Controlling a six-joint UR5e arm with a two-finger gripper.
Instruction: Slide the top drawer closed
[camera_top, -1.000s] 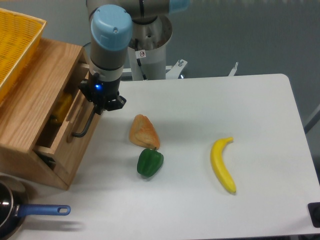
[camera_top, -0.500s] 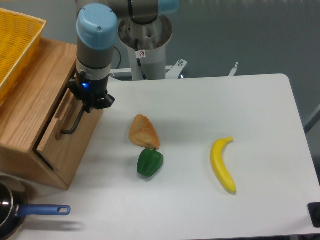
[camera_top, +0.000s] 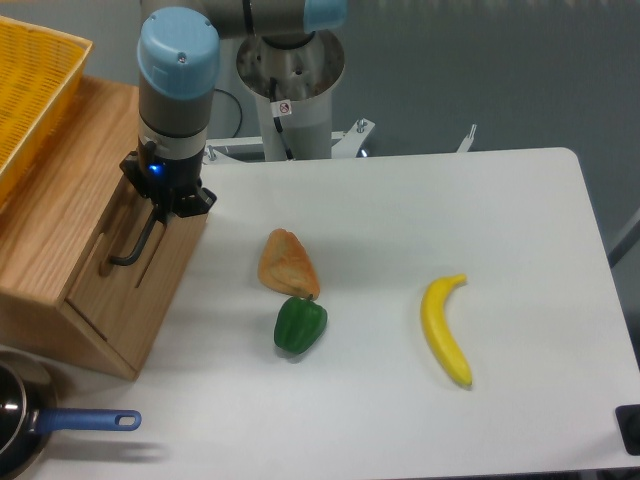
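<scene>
White tabletop (camera_top: 400, 200) before a grey wall holds banana (camera_top: 444, 330), pepper (camera_top: 300, 325), bread (camera_top: 288, 264); tool (camera_top: 160, 205) grip unclear.

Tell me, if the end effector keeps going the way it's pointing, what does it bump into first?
Most likely the top drawer. The end effector points down onto the drawer's front, right at the upper end of the black bar handle. Its fingertips are hidden, so contact cannot be confirmed.

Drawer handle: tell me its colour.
Black: the bar handle on the top drawer front, clearest in the fixed camera view.
</scene>
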